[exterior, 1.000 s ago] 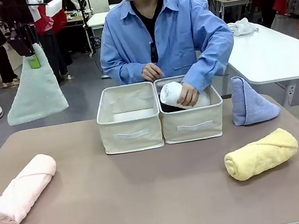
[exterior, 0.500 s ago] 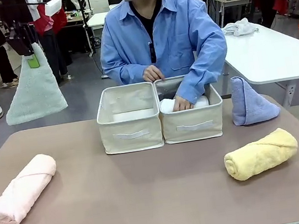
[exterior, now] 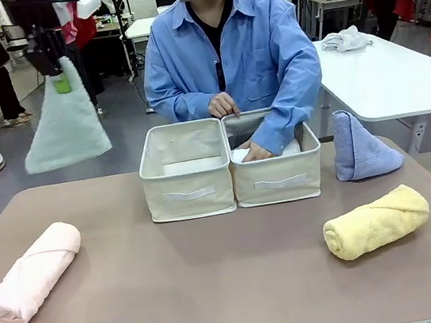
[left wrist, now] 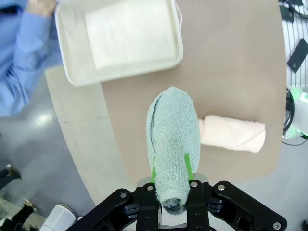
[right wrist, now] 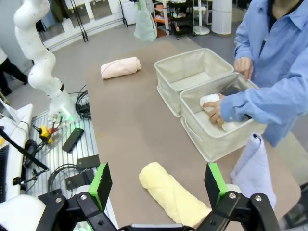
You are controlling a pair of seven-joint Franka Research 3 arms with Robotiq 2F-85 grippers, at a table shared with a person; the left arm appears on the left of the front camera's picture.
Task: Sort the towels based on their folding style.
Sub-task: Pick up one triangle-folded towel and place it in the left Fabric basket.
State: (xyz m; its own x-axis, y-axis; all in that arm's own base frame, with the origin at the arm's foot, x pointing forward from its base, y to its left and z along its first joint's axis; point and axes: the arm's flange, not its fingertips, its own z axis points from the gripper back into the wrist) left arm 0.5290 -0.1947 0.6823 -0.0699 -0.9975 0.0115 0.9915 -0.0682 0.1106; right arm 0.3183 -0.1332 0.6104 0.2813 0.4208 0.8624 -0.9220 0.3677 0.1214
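High at the back left, my left gripper [exterior: 59, 73] is shut on the tip of a pale green cone towel [exterior: 66, 128], which hangs in the air left of the two cream bins. In the left wrist view the same towel [left wrist: 173, 139] hangs between the green pads [left wrist: 188, 166] of the left gripper [left wrist: 171, 174]. A pink roll [exterior: 30, 272] lies front left and a yellow roll [exterior: 376, 221] front right. A lavender cone [exterior: 362, 149] stands beside the right bin [exterior: 279, 185]. The person's hand presses a white roll [exterior: 240, 155] into that bin. My right gripper [right wrist: 159, 185] is open off to the right of the yellow roll [right wrist: 173, 195].
The left bin [exterior: 190, 197] holds only a flat liner. The person leans over both bins from the far side. A white table [exterior: 397, 80] with a whitish cloth [exterior: 345, 39] stands back right. Cables and an arm base [right wrist: 48, 82] sit off the table's edge.
My left gripper has carried the green cone towel a little right, toward the bins. The person has pushed the white roll down into the right bin.
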